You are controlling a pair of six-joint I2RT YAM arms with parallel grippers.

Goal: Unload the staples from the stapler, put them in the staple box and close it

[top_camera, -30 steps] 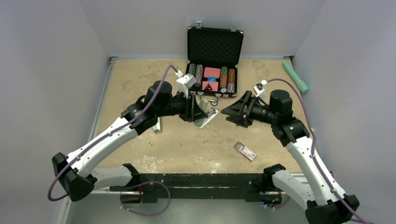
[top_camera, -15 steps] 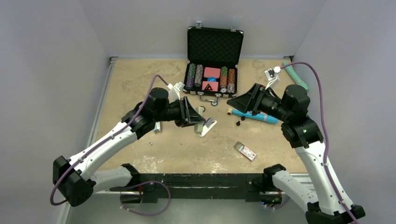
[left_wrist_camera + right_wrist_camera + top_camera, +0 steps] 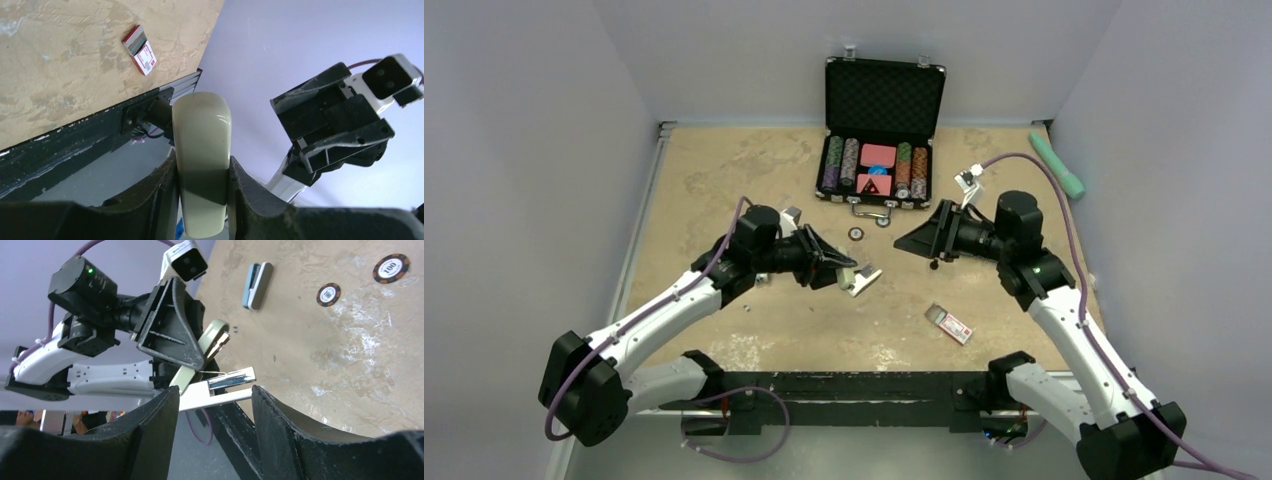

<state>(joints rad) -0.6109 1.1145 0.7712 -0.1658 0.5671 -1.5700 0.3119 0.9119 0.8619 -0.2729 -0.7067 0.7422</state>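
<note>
The stapler (image 3: 862, 279) is cream on top with a white base and hangs open. Its metal staple channel (image 3: 232, 380) shows in the right wrist view. My left gripper (image 3: 840, 271) is shut on the stapler's cream body (image 3: 201, 150) and holds it above the table centre. My right gripper (image 3: 904, 241) is open and empty, a short way right of the stapler, pointing at it. In the right wrist view the stapler's open end lies just beyond the gap of my right gripper (image 3: 214, 391). I cannot see whether staples are in the channel.
An open black case (image 3: 884, 95) of poker chips stands at the back centre. A loose chip (image 3: 856, 234) lies before it. A small red and white staple box (image 3: 949, 323) lies front right. A teal tool (image 3: 1056, 163) lies at the back right edge. A blue and grey item (image 3: 255, 285) lies by the left arm.
My left gripper has carried the stapler nearer and lower. My right gripper swung out to the back right, then came back left and now faces the stapler.
</note>
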